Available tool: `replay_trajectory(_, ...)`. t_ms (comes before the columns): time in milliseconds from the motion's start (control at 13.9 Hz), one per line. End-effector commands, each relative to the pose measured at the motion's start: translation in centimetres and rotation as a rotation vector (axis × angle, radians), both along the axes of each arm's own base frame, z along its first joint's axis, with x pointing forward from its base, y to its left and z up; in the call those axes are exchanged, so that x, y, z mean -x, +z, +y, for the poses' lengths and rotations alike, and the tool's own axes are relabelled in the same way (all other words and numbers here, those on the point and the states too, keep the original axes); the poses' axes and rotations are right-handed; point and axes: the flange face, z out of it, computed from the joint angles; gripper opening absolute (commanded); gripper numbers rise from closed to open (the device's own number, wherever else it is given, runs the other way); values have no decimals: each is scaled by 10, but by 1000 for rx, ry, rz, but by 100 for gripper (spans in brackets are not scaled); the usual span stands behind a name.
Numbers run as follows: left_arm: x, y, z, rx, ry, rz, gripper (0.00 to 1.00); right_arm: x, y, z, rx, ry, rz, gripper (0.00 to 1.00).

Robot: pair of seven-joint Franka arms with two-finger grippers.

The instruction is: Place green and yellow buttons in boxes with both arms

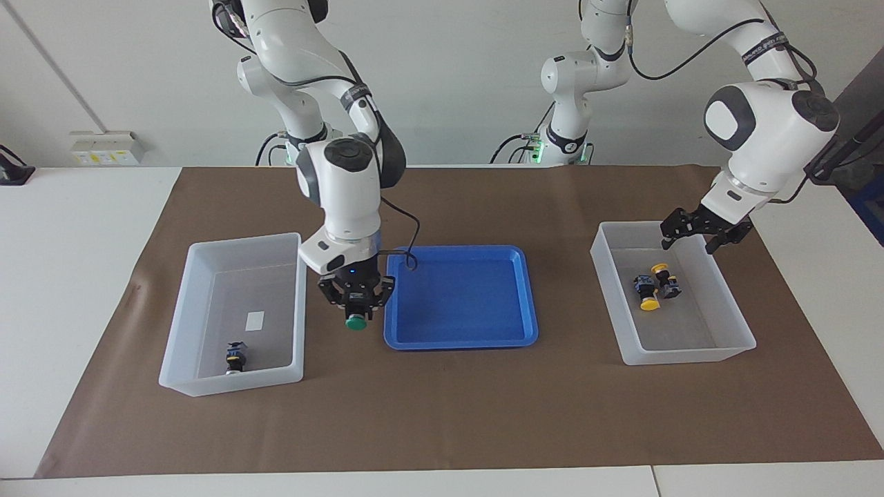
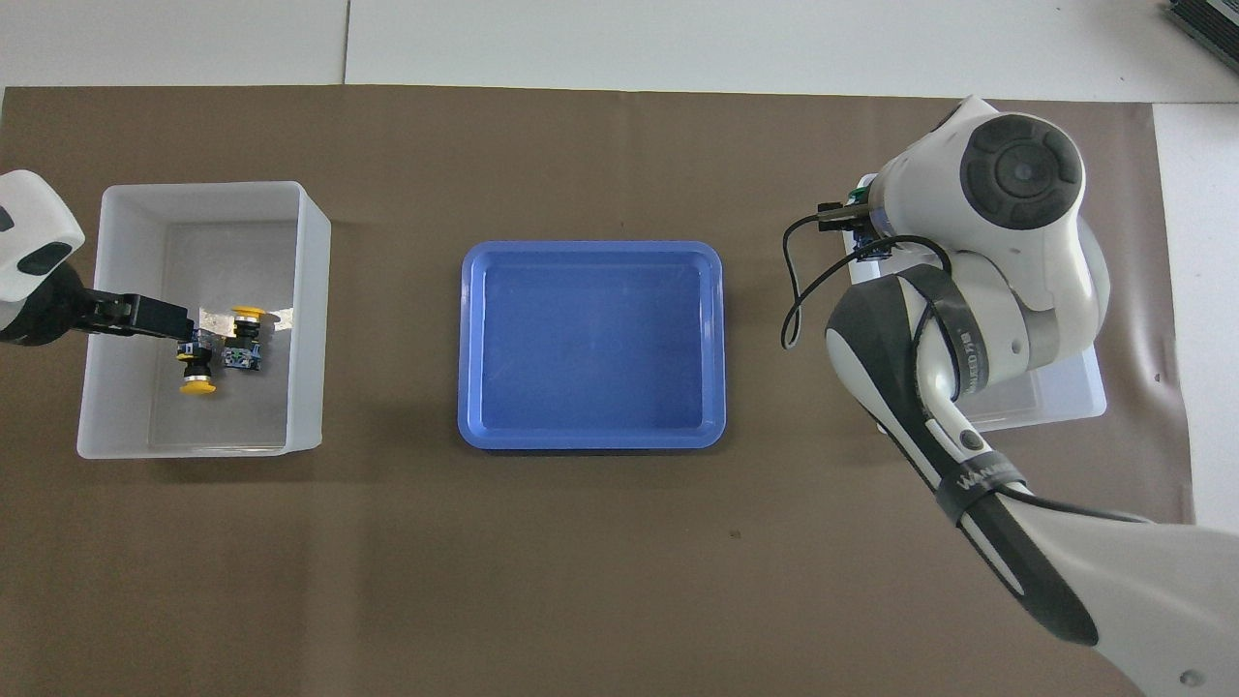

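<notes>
Green-capped and clamped narrowly in the right claw (image 1: pixel 356 309), a push-button (image 1: pixel 356 320) hangs with its long axis roughly level, round mushroom cap pointing sideways and blocky black body between the fingers. The claw is up in the air, about over the tray-side wall of a box (image 1: pixel 229 384).

Directly beside and below the claw, that box is a translucent white plastic bin with tall, smooth walls and rounded corners. A small white label (image 1: pixel 255 320) lies flat on its floor; no writing can be made out on it. Deeper in the bin, away from the claw, a second button (image 1: pixel 235 358) rests near the wall, too small to tell its cap colour or which way it points.

On the claw's other flank sits a shallow blue tray (image 1: pixel 459 339), glossy, with a raised rim. Everything stands on a matte brown mat (image 1: pixel 442 414).

Well apart from it, toward the left arm's end, the left claw (image 1: pixel 693 237) is spread wide and holds nothing, over a matching bin (image 1: pixel 685 356). Below it two yellow-capped buttons (image 1: pixel 648 293) (image 1: pixel 666 279) lie on their sides, just beside each other, long axes roughly parallel, caps pointing opposite ways.
</notes>
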Motion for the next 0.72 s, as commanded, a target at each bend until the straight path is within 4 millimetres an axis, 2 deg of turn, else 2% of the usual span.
replay_trajectory(0, 19, 16, -37, -27, 38, 23, 100, -4, -10, -47, 11, 87, 3, 0)
replay_trajectory(143, 25, 26, -57, -28, 44, 24, 100, -8, -24, -85, -7, 128, -2, 0)
replay_trajectory(215, 25, 31, -58, -28, 46, 25, 100, -10, -33, -97, -8, 137, -8, 0)
replay_trajectory(359, 26, 65, -59, -26, 43, 24, 100, -13, -51, -104, -12, 135, -11, 0)
replay_trajectory(645, 30, 106, -58, -16, 43, 36, 100, -18, -83, -104, -16, 158, -27, 0)
